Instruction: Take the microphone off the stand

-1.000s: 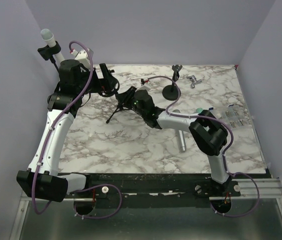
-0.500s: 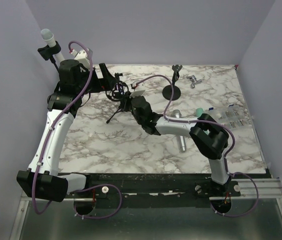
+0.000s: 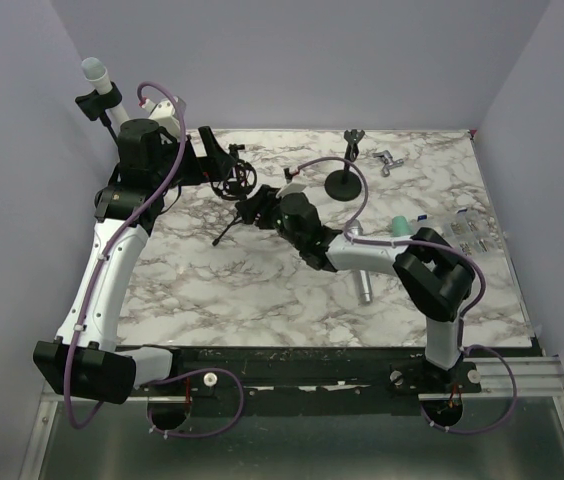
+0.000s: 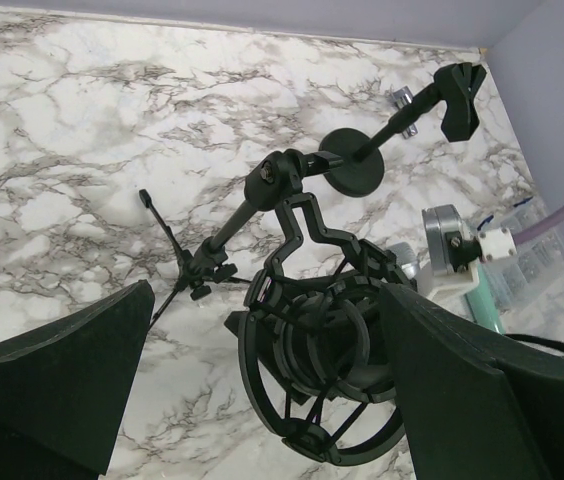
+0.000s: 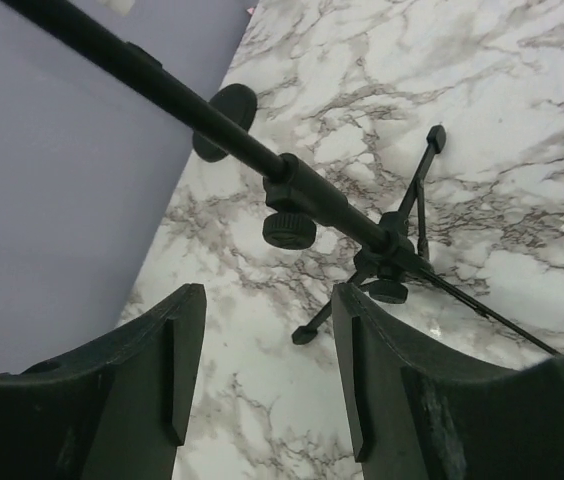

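A black tripod stand [image 3: 224,232] carries a ring-shaped shock mount [image 3: 238,180] on its boom at the back left of the marble table. My left gripper [image 3: 227,172] is open, with its fingers on either side of the shock mount [image 4: 312,370]; I cannot tell what the ring holds. My right gripper [image 3: 249,210] is open and empty just below the boom [image 5: 312,195], near the tripod's hub [image 5: 394,262]. A silver cylinder like a microphone body [image 3: 364,287] lies on the table, partly under my right forearm.
A second stand with a round base [image 3: 342,183] and an empty clip stands at the back. A foam-headed microphone [image 3: 97,75] sits in a clip at the far left wall. A clear box of small parts [image 3: 467,232], a teal object [image 3: 399,222] and a metal piece [image 3: 390,162] lie at the right.
My right wrist has turned beside the tripod, and its elbow has swung to the right. The shock mount ring now shows clear of the right gripper. My left arm has not moved.
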Robot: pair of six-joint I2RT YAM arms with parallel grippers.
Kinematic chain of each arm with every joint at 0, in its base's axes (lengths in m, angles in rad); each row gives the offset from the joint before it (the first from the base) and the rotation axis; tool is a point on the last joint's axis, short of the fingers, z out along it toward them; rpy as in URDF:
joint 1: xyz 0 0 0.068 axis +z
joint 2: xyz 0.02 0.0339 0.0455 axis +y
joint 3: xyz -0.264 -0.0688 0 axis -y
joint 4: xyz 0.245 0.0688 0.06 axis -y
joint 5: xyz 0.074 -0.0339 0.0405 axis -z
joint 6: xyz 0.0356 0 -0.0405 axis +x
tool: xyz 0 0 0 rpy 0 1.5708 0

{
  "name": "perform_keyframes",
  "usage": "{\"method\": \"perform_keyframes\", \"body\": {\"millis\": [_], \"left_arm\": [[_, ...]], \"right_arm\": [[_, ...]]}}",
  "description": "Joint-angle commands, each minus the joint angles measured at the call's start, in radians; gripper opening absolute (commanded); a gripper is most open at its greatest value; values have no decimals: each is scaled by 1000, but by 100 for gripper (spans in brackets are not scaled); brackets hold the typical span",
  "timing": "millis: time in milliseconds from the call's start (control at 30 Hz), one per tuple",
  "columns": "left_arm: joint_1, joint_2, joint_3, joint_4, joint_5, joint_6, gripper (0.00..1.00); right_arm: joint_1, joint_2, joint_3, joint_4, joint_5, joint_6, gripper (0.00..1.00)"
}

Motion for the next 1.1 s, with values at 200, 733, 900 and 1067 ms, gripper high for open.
{"method": "perform_keyframes", "body": {"millis": [200, 733, 900, 1067], "left_arm": [[6, -4, -10, 20, 25, -3, 97], [6, -7, -9, 21, 35, -8, 97], [7, -8, -10, 23, 37, -10, 97], [7, -9, -10, 23, 40, -12, 97]], "right_arm": [[-108, 75, 13, 103, -318, 488, 60], [-126, 205, 79, 243, -355, 624, 51], [-133, 210, 74, 254, -341, 621, 47], [-139, 215, 69, 254, -325, 619, 42]]}}
